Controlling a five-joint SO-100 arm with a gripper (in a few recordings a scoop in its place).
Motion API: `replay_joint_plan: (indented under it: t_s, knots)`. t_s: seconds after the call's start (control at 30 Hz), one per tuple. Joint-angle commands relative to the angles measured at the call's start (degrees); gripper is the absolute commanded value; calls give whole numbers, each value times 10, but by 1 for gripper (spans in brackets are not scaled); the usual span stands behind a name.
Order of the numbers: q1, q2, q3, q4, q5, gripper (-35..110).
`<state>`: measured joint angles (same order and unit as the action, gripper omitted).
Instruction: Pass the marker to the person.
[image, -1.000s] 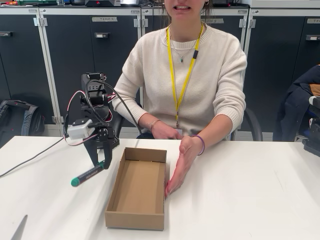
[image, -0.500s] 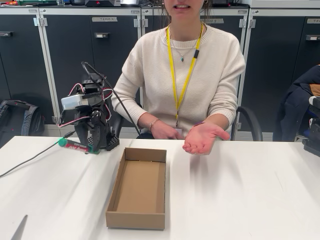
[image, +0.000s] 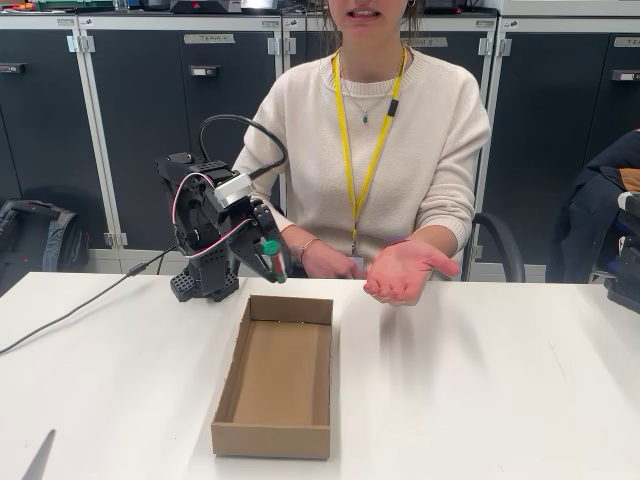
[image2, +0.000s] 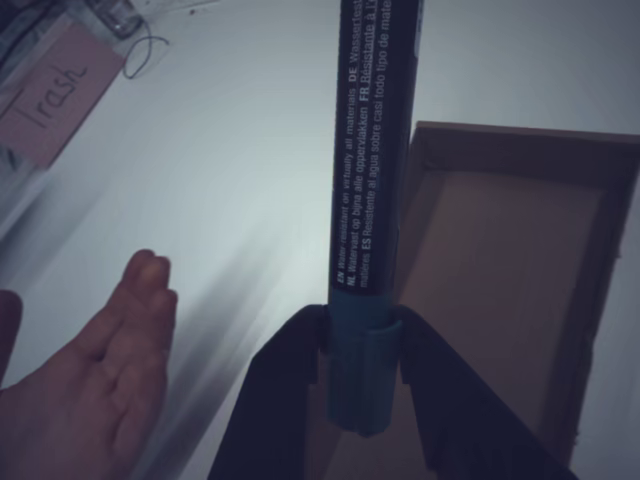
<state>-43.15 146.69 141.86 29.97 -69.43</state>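
Gripper (image: 268, 262) clamped on the marker (image2: 368, 180), held clear of the table just behind the far rim of the cardboard tray (image: 272, 442). In the wrist view the two dark fingers (image2: 290, 400) pinch the green end at 6 o'clock, and the dark printed barrel runs straight up to 12 o'clock and out of frame. In the fixed view the green end shows at the claw with a short stretch of barrel below it, foreshortened. The person (image: 375, 150) sits behind the table with one open hand (image: 402, 272) palm up, at about 3 o'clock from the claw and near it but apart; the same hand lies at 8 o'clock in the wrist view. Judgement: a light, stiff plastic cylinder, smooth and round, so likely to roll or pivot between flat pads when gripped this near its end. Not fragile; a short drop into the palm would do no harm. The free barrel is the natural place for the person to take hold.
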Motion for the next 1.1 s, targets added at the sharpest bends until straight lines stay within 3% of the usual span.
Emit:
replay_joint_plan:
  t_s: [0.0,0.37,0.63,0.87,1.07]
  knots:
    - [-42,-20,-48,-38,13,-5]
    - [-105,-273,-243,-104,54,-5]
    - [-186,-294,-250,-146,53,-5]
    - [-268,-324,-293,-134,62,-5]
    - [-263,-432,-406,-98,49,-5]
